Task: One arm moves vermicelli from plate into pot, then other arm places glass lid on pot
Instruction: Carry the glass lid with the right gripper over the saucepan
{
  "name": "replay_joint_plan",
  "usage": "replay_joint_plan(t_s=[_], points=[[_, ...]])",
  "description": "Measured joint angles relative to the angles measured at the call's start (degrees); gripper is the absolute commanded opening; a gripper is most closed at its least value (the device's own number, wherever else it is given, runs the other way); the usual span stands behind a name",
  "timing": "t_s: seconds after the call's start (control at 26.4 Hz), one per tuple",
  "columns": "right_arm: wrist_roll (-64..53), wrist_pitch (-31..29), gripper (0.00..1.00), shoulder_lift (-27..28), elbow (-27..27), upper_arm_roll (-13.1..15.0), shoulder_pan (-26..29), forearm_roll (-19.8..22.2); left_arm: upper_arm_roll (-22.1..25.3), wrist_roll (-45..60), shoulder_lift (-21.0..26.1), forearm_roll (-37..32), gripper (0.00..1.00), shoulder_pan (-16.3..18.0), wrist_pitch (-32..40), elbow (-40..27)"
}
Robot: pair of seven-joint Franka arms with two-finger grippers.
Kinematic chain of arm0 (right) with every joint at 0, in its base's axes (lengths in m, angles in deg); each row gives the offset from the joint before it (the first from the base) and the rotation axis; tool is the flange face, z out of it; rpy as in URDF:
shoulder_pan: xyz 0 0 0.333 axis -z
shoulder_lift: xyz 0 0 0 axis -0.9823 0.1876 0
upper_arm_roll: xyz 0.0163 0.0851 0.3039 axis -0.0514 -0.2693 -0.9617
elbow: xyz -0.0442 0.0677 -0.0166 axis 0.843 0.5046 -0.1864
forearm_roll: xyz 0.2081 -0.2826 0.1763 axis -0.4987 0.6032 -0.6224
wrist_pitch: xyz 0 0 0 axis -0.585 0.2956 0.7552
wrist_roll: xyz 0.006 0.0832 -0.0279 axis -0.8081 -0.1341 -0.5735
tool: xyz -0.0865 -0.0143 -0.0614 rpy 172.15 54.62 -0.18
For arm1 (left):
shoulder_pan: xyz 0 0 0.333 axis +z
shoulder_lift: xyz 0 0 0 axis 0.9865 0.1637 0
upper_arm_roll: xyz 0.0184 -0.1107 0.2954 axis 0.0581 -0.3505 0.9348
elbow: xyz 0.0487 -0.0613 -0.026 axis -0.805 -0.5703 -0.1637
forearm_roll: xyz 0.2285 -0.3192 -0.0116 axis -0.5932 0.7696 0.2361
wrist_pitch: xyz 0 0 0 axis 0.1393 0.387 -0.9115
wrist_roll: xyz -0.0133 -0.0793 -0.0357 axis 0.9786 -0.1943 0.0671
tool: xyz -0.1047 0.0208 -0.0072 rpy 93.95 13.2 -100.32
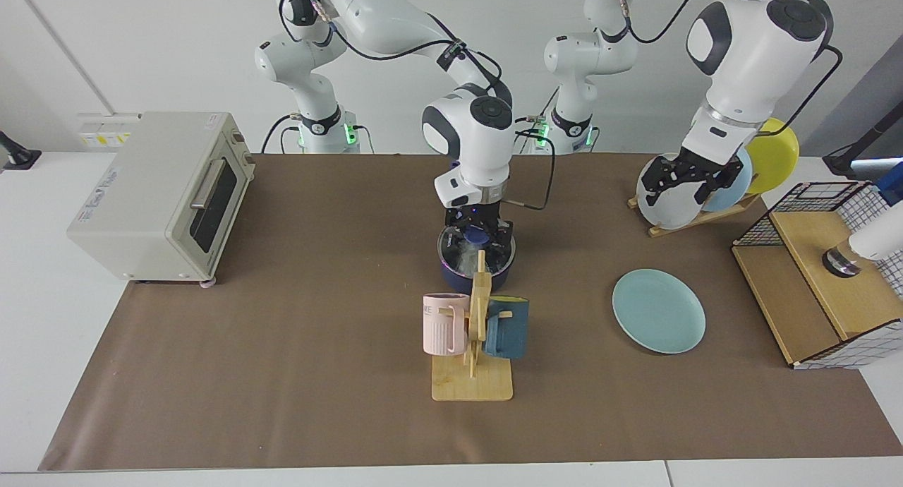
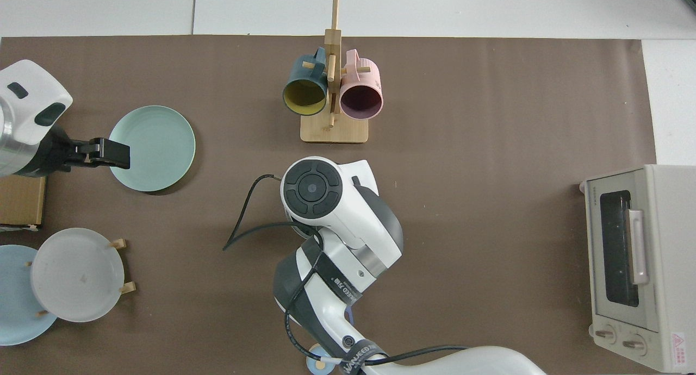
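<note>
Lid (image 1: 476, 250) sits flat on the pot (image 1: 474, 276) at mid-table, and the right gripper (image 1: 479, 231) is down over its blue knob (image 1: 477, 237), fingers either side of it; whether they are clamped on it or apart is hard to tell from the facing view, and from above the arm's own wrist hides the whole pot. Through the glass there is a pale patch inside the pot that looks like the noodles (image 1: 465, 262), though it is too small to be sure. Just in front of the pot stands a wooden mug stand (image 1: 474, 346) with a pink mug (image 1: 444, 323) and a dark teal mug (image 1: 506, 327) hanging on it, and its top peg covers part of the lid. Over at the other side, the green plate (image 1: 658, 310) lies flat on the brown mat (image 1: 282, 374) with nothing on it. The left gripper (image 1: 690, 183) waits up in the air, well apart from the pot, in front of the white, blue and yellow plates (image 1: 712, 180) standing upright in their rack; in the top view its fingers (image 2: 109, 152) lie wide open over the edge of the green plate. A toaster oven (image 1: 159, 194) sits at the far end of the table, and a wire-sided wooden box (image 1: 822, 279) at the near end by the plate.
</note>
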Motion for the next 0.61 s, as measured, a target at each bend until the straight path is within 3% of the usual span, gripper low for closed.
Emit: replay_joint_plan(t_s=[0.61], points=[[1.9,-0.8,0.10,0.0,-0.4,0.2,-0.6,1.5,0.0,0.0,-0.1,0.0,1.00,0.0,0.0,0.0]])
